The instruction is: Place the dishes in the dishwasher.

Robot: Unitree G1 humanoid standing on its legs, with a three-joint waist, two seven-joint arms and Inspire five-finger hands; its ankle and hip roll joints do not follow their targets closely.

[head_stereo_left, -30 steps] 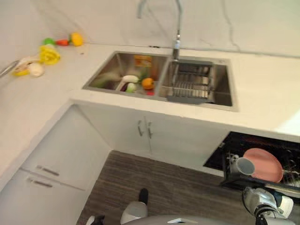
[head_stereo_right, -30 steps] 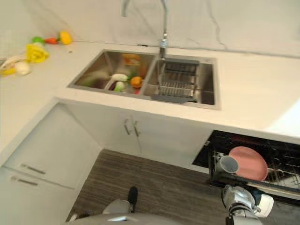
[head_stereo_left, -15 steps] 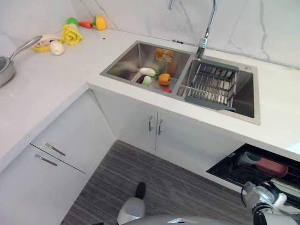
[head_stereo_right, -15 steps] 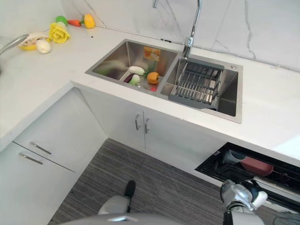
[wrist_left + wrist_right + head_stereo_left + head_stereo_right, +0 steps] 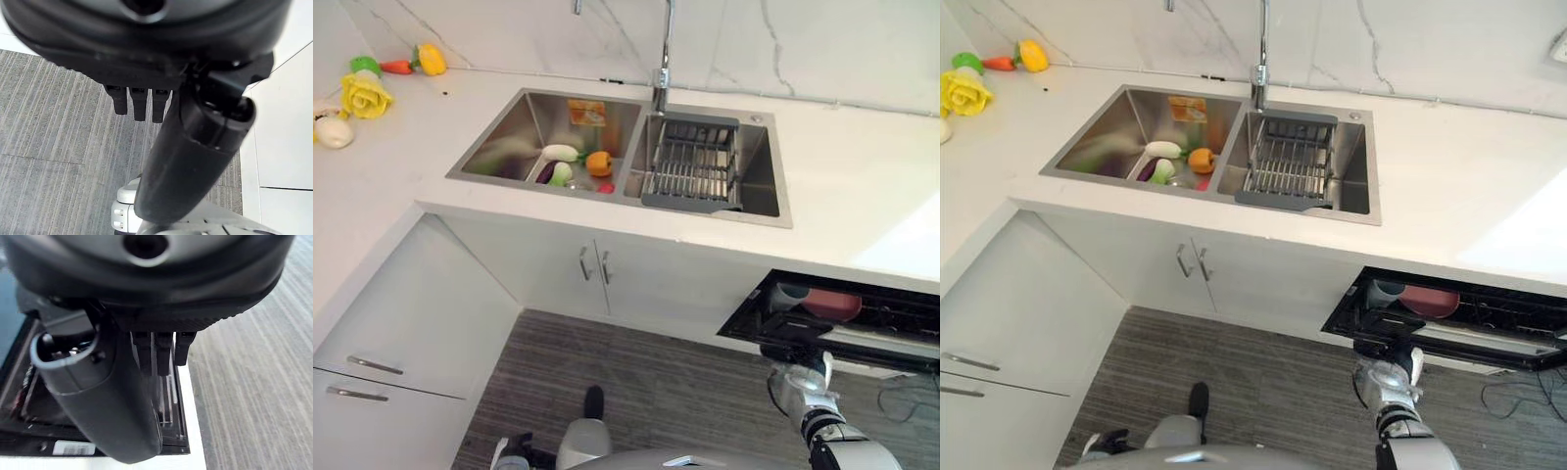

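Two dishes sit in the dishwasher (image 5: 901,343) under the right end of the counter: a pink plate (image 5: 832,305) and, just left of it, a grey cup (image 5: 790,294). They lie in the dark rack (image 5: 1489,328), which is mostly tucked beneath the white counter (image 5: 862,186). The right hand (image 5: 1388,373) hangs just near of the rack's front edge, its fingers (image 5: 156,352) hanging straight and relaxed, holding nothing. The left hand (image 5: 142,105) is likewise relaxed and empty above the striped floor (image 5: 656,382). Farther left, the double sink (image 5: 529,147) holds vegetables (image 5: 573,164) in its left basin and a grey drying rack (image 5: 693,164) in its right basin. More toy food (image 5: 372,86) lies on the far left counter.
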